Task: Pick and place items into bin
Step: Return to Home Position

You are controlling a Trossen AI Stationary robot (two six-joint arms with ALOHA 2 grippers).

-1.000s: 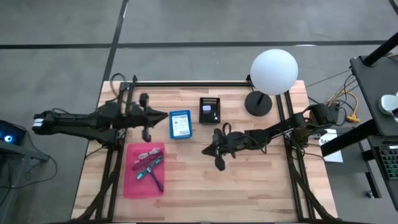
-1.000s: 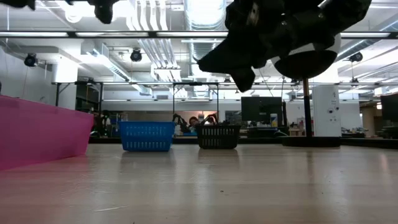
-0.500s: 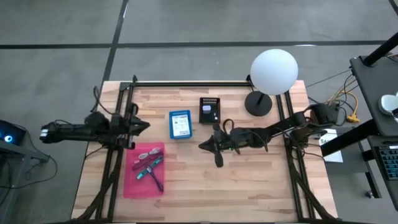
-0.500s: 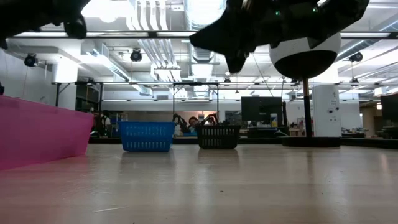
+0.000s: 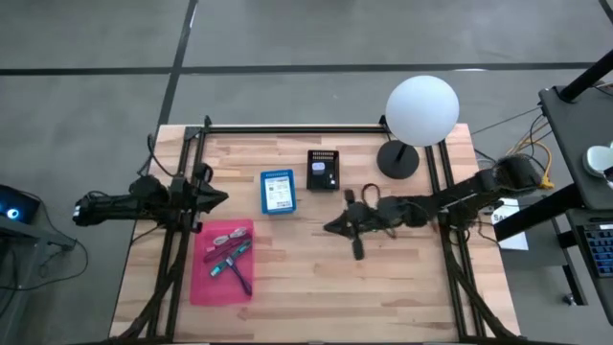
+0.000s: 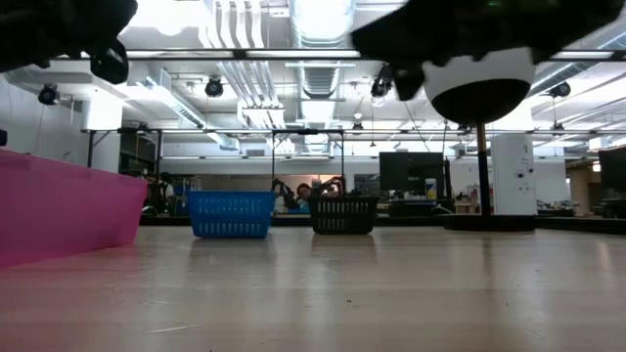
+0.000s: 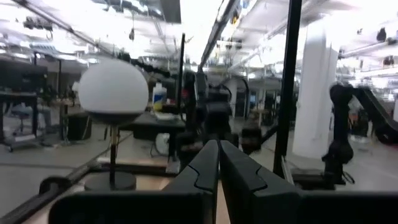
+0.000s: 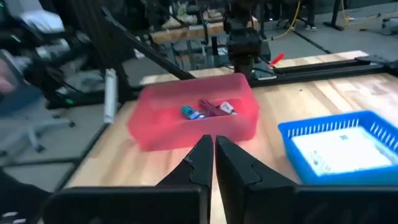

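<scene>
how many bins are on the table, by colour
pink bin: 1
blue bin: 1
black bin: 1
total: 3

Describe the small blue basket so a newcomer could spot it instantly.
In the high view, start at the white ball lamp and move left past the black basket. The blue basket comes next, near the pink bin. Unlike them, it is blue and holds a flat white packet.
</scene>
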